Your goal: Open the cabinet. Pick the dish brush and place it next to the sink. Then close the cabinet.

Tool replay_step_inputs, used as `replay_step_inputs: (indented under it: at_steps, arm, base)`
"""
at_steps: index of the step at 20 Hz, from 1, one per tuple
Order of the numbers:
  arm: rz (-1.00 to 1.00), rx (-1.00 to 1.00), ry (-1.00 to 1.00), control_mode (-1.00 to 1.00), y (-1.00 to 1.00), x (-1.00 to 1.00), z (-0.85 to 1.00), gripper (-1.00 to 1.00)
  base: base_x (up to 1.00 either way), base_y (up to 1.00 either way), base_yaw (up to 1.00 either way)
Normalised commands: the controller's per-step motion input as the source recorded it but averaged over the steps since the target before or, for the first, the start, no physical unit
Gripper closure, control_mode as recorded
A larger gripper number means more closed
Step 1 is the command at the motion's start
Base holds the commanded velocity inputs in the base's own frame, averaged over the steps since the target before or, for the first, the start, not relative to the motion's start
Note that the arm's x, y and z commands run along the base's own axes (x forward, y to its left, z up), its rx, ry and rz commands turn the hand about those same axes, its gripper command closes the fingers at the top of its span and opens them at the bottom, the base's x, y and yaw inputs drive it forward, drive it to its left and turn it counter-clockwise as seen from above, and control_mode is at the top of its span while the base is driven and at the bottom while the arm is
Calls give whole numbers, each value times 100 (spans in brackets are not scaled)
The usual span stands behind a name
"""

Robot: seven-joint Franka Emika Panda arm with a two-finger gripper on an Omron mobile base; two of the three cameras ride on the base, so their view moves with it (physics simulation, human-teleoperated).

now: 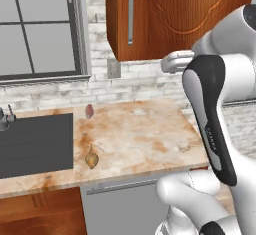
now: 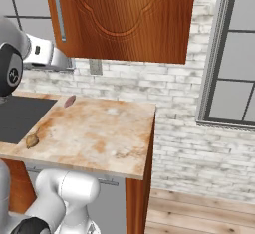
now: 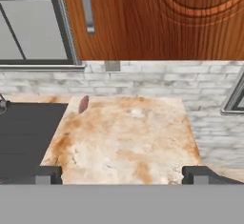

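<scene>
Gripper [image 3: 122,174] spread wide and empty, hanging back from the counter [image 3: 128,142] with nothing started.

Nearest on the counter, a yellowish-brown lump [image 1: 91,159] lies just beside the sink [image 1: 35,144]; farther back, a pinkish lump [image 1: 89,111] sits near the sink's rear corner, by the brick wall. Above the counter beside the sink hangs the cabinet [image 1: 175,16], door shut, its silver bar handle [image 1: 131,16] untouched. The dish brush presumably lies behind that door. By my judgement every step remains: opening, picking the brush, placing it beside the sink, closing.
</scene>
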Motion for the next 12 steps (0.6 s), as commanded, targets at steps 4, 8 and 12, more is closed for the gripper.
replay_step_inputs:
  at_steps: [4, 8, 12]
  arm:
    - [0, 2, -30, -100, 9, 0, 0, -100]
    - [0, 2, -30, -100, 15, 0, 0, -100]
    - [0, 0, -3, -100, 17, 0, 20, -100]
  base:
    - [0, 0, 0]
    - [0, 0, 0]
    - [0, 0, 0]
